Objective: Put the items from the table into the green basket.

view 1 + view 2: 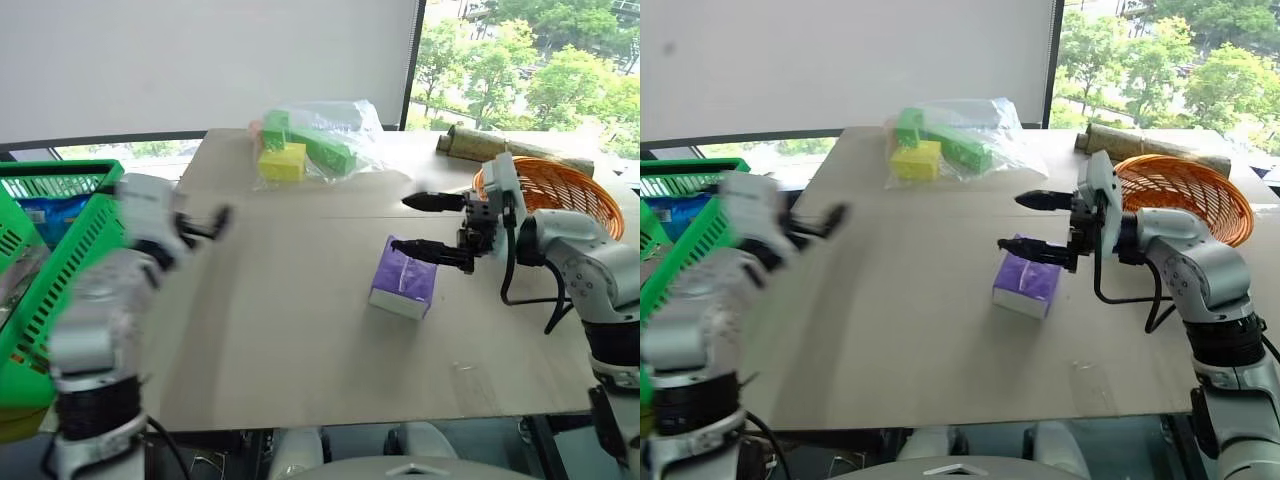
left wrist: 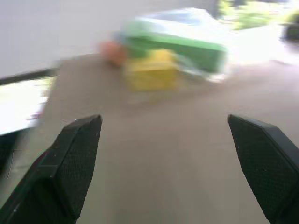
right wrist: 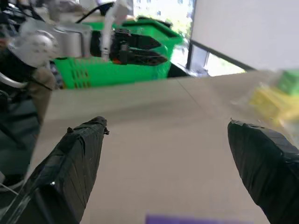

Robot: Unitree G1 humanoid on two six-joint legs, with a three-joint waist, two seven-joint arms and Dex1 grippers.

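I am seeing the purple tissue pack (image 1: 403, 279) lying near the middle of the table (image 1: 300, 340), and my right gripper (image 1: 430, 226) is hanging spread wide right at it, one black finger just over the pack's far top edge and the other higher, nothing between them; whether the lower finger is touching the pack I cannot tell. The right arm is reaching in from the right side, gripper pointing across toward the left. My left gripper (image 1: 212, 224) is also standing fully released and empty, raised over the table's left edge just beside the green basket (image 1: 55, 250). Farther back a clear plastic bag (image 1: 318, 140) holding green and yellow boxes is resting on the table, and an orange wicker basket (image 1: 560, 190) is sitting at the far right.
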